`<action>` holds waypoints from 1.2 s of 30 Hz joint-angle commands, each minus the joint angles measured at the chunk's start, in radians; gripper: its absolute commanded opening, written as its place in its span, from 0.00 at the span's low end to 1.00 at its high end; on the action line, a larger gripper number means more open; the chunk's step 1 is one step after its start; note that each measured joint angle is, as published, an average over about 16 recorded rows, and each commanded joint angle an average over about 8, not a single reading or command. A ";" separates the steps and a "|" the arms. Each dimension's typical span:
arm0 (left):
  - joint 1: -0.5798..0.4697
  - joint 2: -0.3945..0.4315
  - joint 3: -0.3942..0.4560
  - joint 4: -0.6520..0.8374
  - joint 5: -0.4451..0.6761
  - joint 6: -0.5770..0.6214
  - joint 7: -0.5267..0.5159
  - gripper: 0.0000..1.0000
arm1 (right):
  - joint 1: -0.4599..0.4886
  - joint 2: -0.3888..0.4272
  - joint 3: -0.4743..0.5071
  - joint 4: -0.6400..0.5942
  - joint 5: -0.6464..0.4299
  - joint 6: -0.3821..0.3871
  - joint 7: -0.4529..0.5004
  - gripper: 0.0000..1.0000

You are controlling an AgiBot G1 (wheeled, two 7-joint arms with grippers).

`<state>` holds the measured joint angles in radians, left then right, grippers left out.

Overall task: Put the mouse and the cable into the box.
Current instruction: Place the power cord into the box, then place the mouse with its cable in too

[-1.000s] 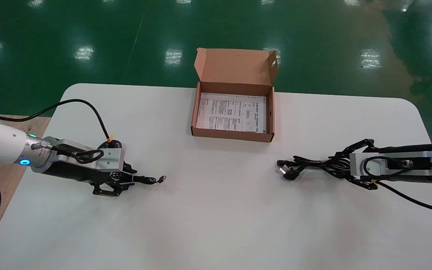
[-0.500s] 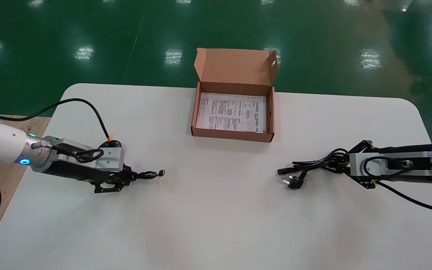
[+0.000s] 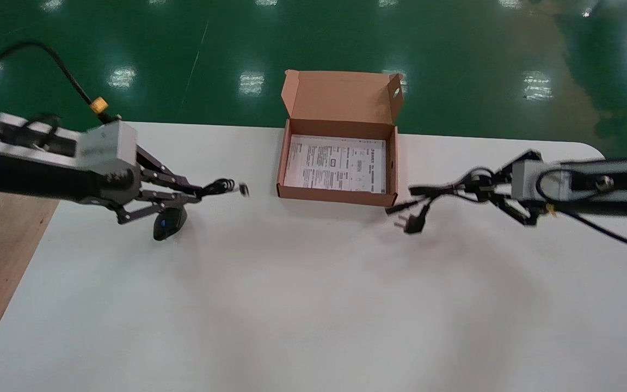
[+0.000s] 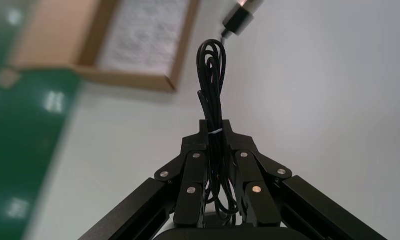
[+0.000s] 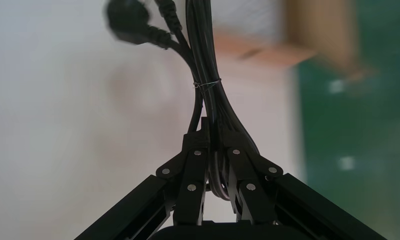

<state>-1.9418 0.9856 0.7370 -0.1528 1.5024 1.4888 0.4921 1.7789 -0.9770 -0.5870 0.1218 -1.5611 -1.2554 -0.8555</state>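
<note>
Mouse (image 3: pixel 169 222), black, at centre-left of frame, just under left gripper (image 3: pixel 198 191), whose fingers are clamped on the coiled mouse cord (image 3: pixel 221 187); its USB plug points twd the open box (image 3: pixel 335 195) at top centre. At centre-right, right gripper (image 3: pixel 482 184) pinches the bundled power cable (image 3: pixel 425 191), plugs dangling nr box's front-right corner, above white table (image 3: pixel 313 305).

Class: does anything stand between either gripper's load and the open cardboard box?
Nothing visible does. The left gripper holds the black mouse by its cord left of the open brown cardboard box; the right gripper holds the black power cable at its right; only bare white table lies between.
</note>
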 commanded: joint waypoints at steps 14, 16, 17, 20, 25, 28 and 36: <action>-0.171 0.049 -0.080 -0.322 -0.045 -0.352 -0.085 0.00 | 0.052 -0.256 -0.013 0.063 -0.027 0.255 0.139 0.00; -0.166 0.057 -0.096 -0.375 -0.063 -0.388 -0.077 0.00 | 0.045 -0.285 -0.018 0.061 -0.034 0.284 0.144 0.00; -0.163 0.057 -0.104 -0.398 -0.073 -0.397 -0.072 0.00 | 0.041 -0.297 -0.020 0.058 -0.037 0.296 0.146 0.00; -0.157 0.050 -0.122 -0.453 -0.095 -0.411 -0.055 0.00 | 0.033 -0.331 -0.026 0.042 -0.046 0.327 0.156 0.00; -0.156 0.035 -0.128 -0.503 -0.097 -0.416 -0.047 0.00 | 0.021 -0.365 -0.036 0.018 -0.055 0.359 0.175 0.00; -0.159 0.029 -0.121 -0.515 -0.085 -0.414 -0.053 0.00 | 0.010 -0.373 -0.043 0.014 -0.056 0.367 0.187 0.11; -0.157 0.022 -0.110 -0.515 -0.067 -0.410 -0.071 0.00 | -0.004 -0.377 -0.066 0.025 -0.060 0.365 0.235 1.00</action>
<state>-2.1019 1.0082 0.6278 -0.6672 1.4350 1.0827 0.4231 1.7755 -1.3530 -0.6520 0.1476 -1.6196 -0.8888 -0.6256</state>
